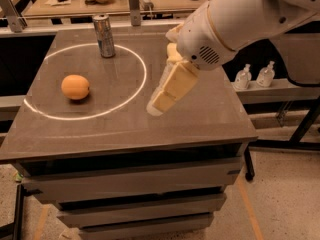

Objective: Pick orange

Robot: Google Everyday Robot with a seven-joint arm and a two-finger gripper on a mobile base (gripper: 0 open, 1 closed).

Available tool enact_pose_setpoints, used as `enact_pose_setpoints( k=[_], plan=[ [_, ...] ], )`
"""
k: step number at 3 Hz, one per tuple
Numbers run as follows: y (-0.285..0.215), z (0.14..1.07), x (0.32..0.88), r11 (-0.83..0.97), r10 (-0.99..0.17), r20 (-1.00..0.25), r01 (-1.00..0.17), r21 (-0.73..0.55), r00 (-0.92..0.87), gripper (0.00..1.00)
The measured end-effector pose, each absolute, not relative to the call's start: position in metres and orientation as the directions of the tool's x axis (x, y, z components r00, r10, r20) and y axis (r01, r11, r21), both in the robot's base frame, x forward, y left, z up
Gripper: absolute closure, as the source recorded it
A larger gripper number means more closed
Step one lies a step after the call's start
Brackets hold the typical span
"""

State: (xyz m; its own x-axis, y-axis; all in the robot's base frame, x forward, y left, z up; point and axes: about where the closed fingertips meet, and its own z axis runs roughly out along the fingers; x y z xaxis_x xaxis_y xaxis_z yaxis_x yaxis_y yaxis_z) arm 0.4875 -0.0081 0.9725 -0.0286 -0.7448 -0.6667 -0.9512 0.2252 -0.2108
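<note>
Orange seems firm, light, rollable: grasp its middle; gripper hangs well apart, open

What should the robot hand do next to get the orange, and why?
Probably move sideways across the table toward the orange. The gripper hangs near the edge of the white ring, while the orange lies inside it on the far side, well apart, with nothing between them.
</note>
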Motion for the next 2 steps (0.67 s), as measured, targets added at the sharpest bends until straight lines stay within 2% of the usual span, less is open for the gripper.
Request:
enact_pose_setpoints(
  k=[2],
  plan=[
    [-0.0021,0.9676,0.4963,0.243,-0.741,-0.670,-0.947,-0.212,-0.040,0.00]
  ],
)
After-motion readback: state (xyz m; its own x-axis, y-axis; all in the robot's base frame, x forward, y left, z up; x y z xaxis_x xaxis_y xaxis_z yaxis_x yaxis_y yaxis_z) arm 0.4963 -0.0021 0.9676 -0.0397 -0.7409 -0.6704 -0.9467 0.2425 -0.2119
